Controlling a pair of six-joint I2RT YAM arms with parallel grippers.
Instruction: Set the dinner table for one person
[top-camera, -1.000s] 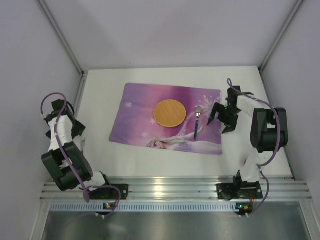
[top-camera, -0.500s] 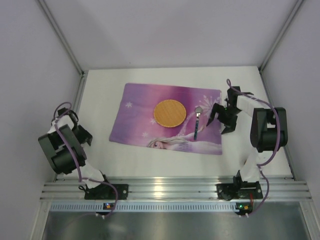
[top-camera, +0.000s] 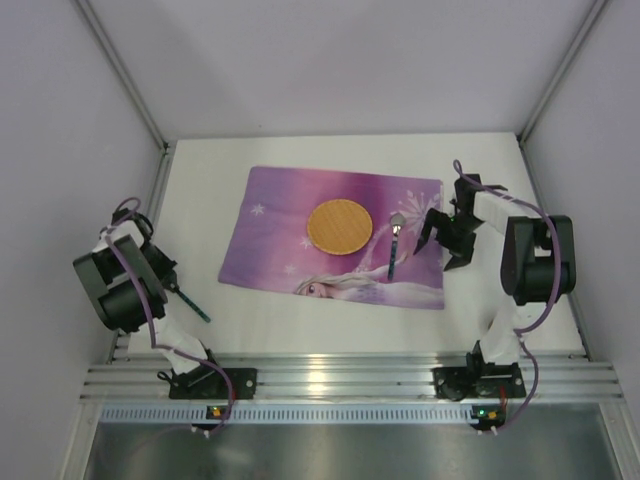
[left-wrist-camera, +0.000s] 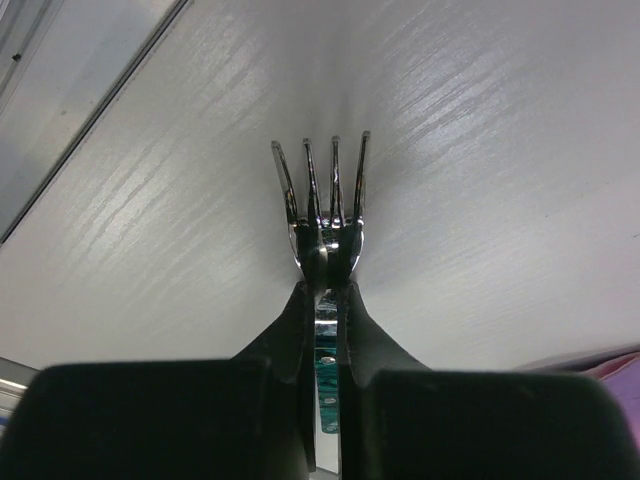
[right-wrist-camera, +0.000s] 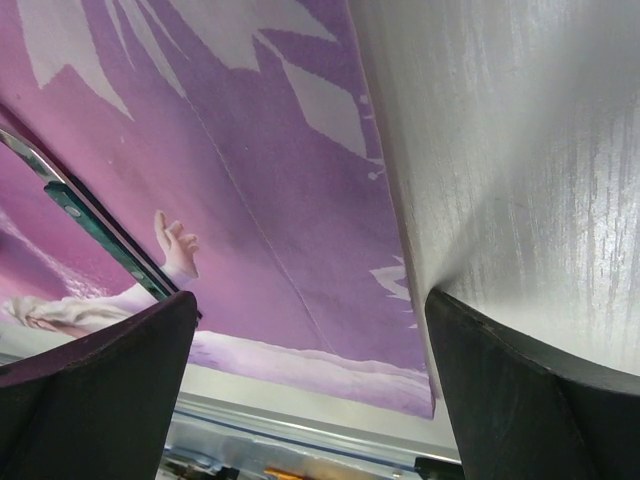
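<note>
My left gripper (left-wrist-camera: 325, 288) is shut on a metal fork (left-wrist-camera: 322, 200) at its neck. The tines stick out past the fingertips, just above the white dinner table (left-wrist-camera: 480, 180). From above, the left gripper (top-camera: 168, 283) sits left of the placemat, and the fork's teal handle (top-camera: 195, 308) trails toward the near right. My right gripper (top-camera: 440, 245) stands open over the right edge of the purple placemat (top-camera: 300, 215), with nothing between its fingers. In the right wrist view the gripper (right-wrist-camera: 310, 390) frames the placemat (right-wrist-camera: 250, 180) and the bare dinner table (right-wrist-camera: 520, 150).
A round wooden plate (top-camera: 339, 227) lies mid-placemat, and a teal-handled spoon (top-camera: 394, 245) lies to its right, just left of my right gripper. The spoon's handle (right-wrist-camera: 90, 225) shows in the right wrist view. Walls enclose the table, and a metal rail (top-camera: 340, 378) runs along its near edge.
My left arm folded down toward the near left of the table, and its gripper went from open to shut on the fork. The right arm has not moved.
</note>
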